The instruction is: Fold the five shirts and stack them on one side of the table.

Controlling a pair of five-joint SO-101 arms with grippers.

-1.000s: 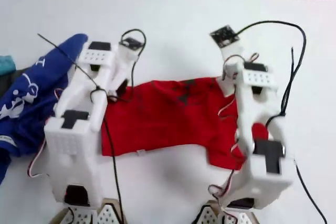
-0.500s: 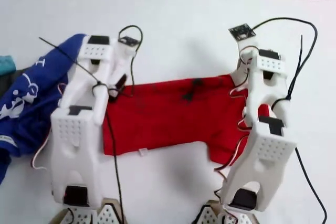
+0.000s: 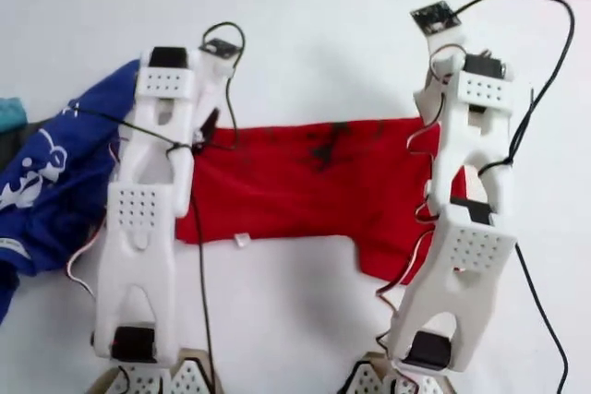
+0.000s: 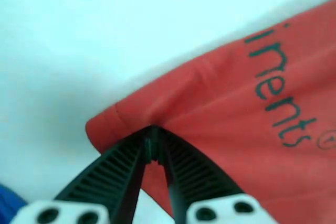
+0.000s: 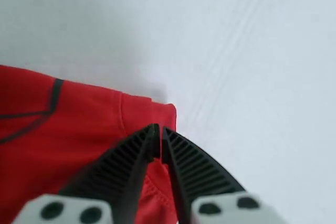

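Both arms have stretched farther from their bases across the table [image 3: 323, 34] than a second ago, and the far edge of the red shirt [image 3: 295, 191] has gone with them, so the cloth now lies flatter and more drawn out.

From above, the red shirt is spread sideways across the middle of the table, running from the left arm [image 3: 148, 219] to the right arm [image 3: 462, 246]. One sleeve [image 3: 388, 260] juts toward the arm bases, just beside the right arm. A small white tag [image 3: 242, 240] sits at the near edge, and dark print [image 3: 323, 145] marks the cloth near the far edge.

The left claw [image 4: 152, 142] is pinched closed on one far corner of the red shirt [image 4: 252, 129], its black ribbed fingers [image 4: 121, 166] meeting over a small fold in the cloth. Dark letters run across the fabric beside it.

The right claw [image 5: 157, 142] is likewise pinched closed on the opposite far corner of the red shirt [image 5: 63, 145], at the hem, with bare white table just beyond.

A blue shirt [image 3: 55, 173] with white lettering lies crumpled at the table's left side, partly under the left arm. A bit of teal cloth [image 3: 9, 115] shows at the edge next to it.
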